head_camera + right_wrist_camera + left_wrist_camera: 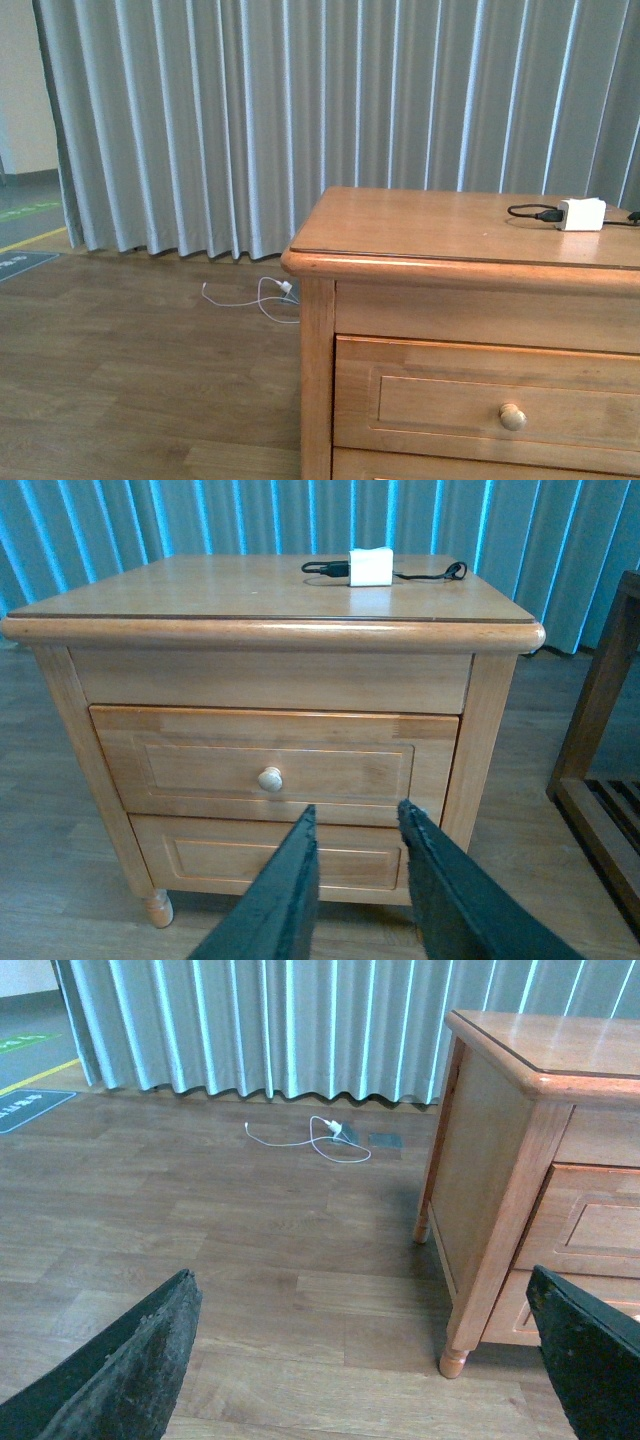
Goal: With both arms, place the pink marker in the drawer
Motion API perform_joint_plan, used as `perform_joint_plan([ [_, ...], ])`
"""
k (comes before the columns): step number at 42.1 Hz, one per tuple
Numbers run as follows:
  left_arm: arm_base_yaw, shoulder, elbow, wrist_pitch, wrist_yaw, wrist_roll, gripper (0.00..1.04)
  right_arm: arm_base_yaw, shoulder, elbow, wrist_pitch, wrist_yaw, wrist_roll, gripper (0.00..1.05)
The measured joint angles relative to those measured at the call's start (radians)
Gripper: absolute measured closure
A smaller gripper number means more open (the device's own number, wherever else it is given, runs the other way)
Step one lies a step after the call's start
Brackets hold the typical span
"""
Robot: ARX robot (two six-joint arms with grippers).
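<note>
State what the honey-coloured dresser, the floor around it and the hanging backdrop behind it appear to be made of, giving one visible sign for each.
The honey-coloured wooden dresser looks like varnished solid wood: grain lines show and its top reflects light. The brown plank floor seems wood or wood-look laminate, with board seams and a matte sheen; which one is unclear. The grey pleated curtain appears to be fabric, hanging in soft vertical folds.

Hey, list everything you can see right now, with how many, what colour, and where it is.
Dresser: one, honey wood, on the floor before the curtain.
Top drawer: one, closed, round knob.
Lower drawer: one, closed, beneath it.
Charger block: one, white, on the dresser top, black cable attached.
White cable: one, on the floor by the curtain.
Curtain: grey, behind.
Pink marker: not visible.
Left tool: black, open.
Right tool: black, open, empty.
</note>
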Motion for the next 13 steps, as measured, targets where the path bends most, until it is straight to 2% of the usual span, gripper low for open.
perform_joint_plan([
  [7, 0.0, 0.0, 0.0, 0.0, 0.0, 0.0, 0.06, 0.0, 0.0, 0.0, 0.0, 0.0, 0.0, 0.5],
  [11, 0.0, 0.0, 0.0, 0.0, 0.0, 0.0, 0.06, 0.0, 0.0, 0.0, 0.0, 0.0, 0.0, 0.29],
  [13, 0.0, 0.0, 0.0, 0.0, 0.0, 0.0, 0.06, 0.0, 0.0, 0.0, 0.0, 0.0, 0.0, 0.22],
])
